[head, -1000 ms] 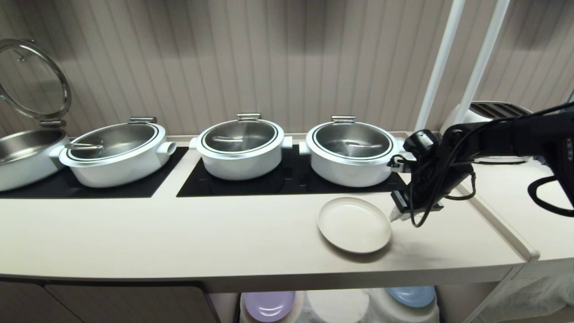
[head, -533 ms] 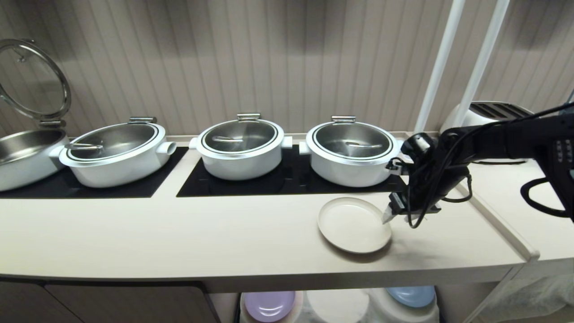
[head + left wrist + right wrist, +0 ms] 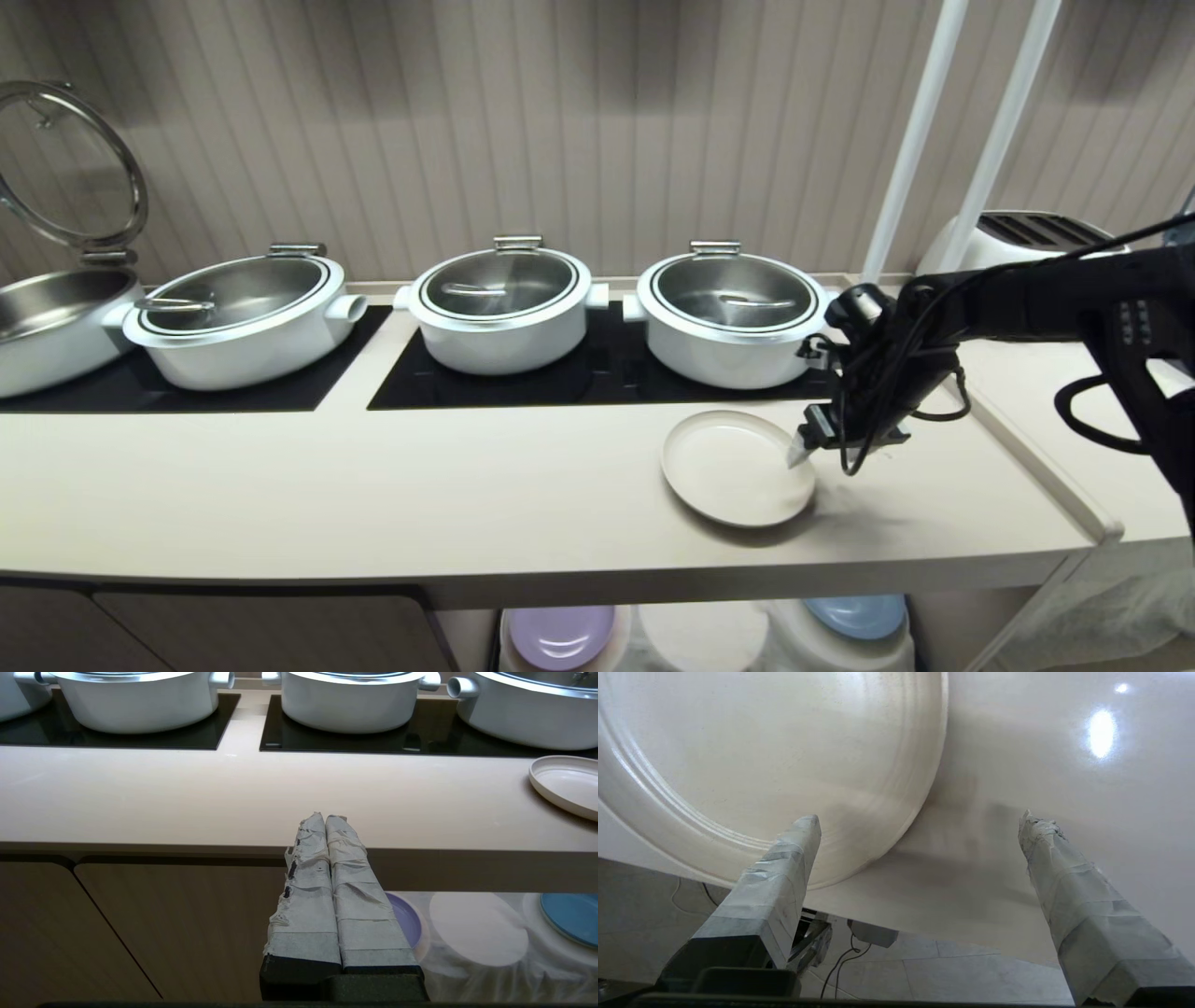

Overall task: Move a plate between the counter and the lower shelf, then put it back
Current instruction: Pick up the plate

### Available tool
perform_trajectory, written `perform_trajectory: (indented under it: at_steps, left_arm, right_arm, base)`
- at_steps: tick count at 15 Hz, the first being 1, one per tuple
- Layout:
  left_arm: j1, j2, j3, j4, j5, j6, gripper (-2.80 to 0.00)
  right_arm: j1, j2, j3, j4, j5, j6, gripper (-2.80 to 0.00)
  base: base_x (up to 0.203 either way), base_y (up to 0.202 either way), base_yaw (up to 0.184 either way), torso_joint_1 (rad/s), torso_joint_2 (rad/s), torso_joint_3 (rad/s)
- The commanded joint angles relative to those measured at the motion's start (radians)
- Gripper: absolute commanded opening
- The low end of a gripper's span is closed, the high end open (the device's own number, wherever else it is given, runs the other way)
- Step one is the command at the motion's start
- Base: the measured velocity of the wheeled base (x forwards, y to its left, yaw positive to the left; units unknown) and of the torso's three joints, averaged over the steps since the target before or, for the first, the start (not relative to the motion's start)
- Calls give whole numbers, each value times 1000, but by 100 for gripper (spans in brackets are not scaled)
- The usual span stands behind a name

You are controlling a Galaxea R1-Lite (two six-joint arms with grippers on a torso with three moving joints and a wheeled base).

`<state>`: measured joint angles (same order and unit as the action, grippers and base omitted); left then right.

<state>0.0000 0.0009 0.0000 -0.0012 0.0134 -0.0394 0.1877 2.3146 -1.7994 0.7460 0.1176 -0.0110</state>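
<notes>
The right gripper [image 3: 810, 455] has spread its jaws wide over the past second and shifted slightly toward the plate [image 3: 738, 467], one finger now over the rim, the other outside it; nothing is held. The plate rests flat on the counter [image 3: 373, 495], near its front edge, above the lower shelf [image 3: 709, 635]. In my judgement a grasp of the rim is being lined up. The left gripper [image 3: 332, 822] is parked in front of the counter, above its level, jaws closed and empty.
</notes>
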Motion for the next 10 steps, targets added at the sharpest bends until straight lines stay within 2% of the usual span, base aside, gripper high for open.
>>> perform_trajectory:
  at_steps: [1, 10]
  left_arm:
    - [0, 1, 0, 0, 0, -1, -280]
    - [1, 1, 0, 0, 0, -1, -280]
  right_arm:
    - [1, 43, -25, 4, -17, 0, 0]
    - [45, 136, -91, -43, -41, 15, 0]
  base:
    - [0, 0, 0, 0, 0, 0]
    - [0, 0, 0, 0, 0, 0]
